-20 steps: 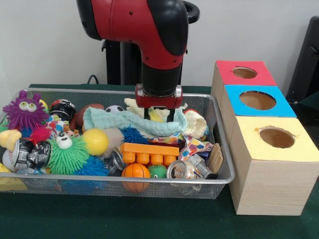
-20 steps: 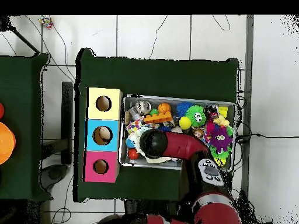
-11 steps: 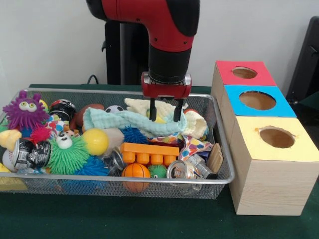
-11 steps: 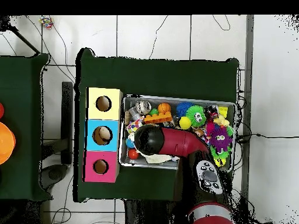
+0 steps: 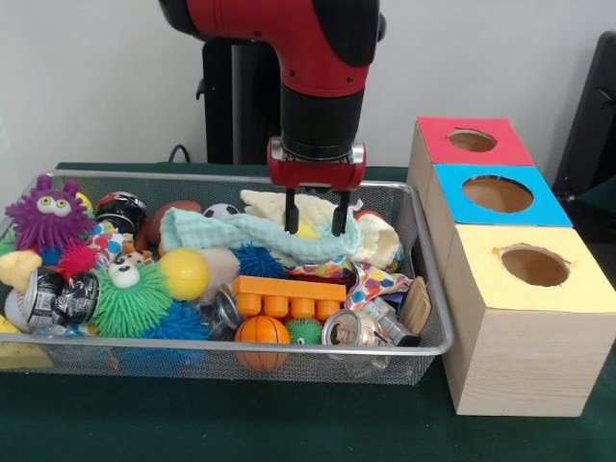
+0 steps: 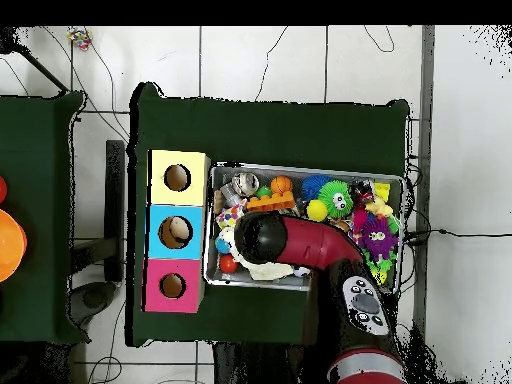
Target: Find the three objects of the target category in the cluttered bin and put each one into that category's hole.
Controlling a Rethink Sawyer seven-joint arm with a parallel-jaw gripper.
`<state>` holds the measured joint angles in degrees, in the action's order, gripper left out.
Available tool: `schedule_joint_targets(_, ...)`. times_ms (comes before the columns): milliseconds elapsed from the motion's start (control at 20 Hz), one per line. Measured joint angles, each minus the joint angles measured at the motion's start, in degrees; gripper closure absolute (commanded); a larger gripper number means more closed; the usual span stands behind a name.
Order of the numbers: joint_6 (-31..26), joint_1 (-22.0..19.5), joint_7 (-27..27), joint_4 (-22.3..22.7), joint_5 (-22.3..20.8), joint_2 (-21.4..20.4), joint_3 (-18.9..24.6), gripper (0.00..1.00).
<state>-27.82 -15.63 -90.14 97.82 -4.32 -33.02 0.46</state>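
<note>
Gripper (image 5: pixel 313 219): shifted slightly left since the previous frame, fingers apart and empty, poised above the pale green cloth (image 5: pixel 252 234) draped over toys in the wire bin (image 5: pixel 428 289). Likely target: cloth. Three-holed box (image 5: pixel 525 318) beside bin, awaiting sorted items.

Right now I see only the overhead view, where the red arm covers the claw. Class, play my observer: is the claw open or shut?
Observer: Open. The front view shows the claw with its fingers apart, gripping nothing.
Operator: What lies beneath it?
Observer: A pale turquoise knitted cloth, lying over the toys in the wire-mesh bin. The fingertips hang at its top edge.
Operator: What sits nearest on the camera's side?
Observer: A multicoloured spotted cloth, lower in the pile and apart from the claw.
</note>
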Motion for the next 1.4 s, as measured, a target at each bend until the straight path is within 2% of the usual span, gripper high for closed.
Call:
schedule_joint_targets(600,0.00,-3.63,0.00,-0.05,0.46,1.37,0.37,0.00)
schedule_joint_targets(1100,0.01,0.01,0.00,-2.28,0.47,4.36,-2.12,0.00)
schedule_joint_targets(1400,0.01,0.24,0.00,-2.46,0.48,4.50,-2.14,0.00)
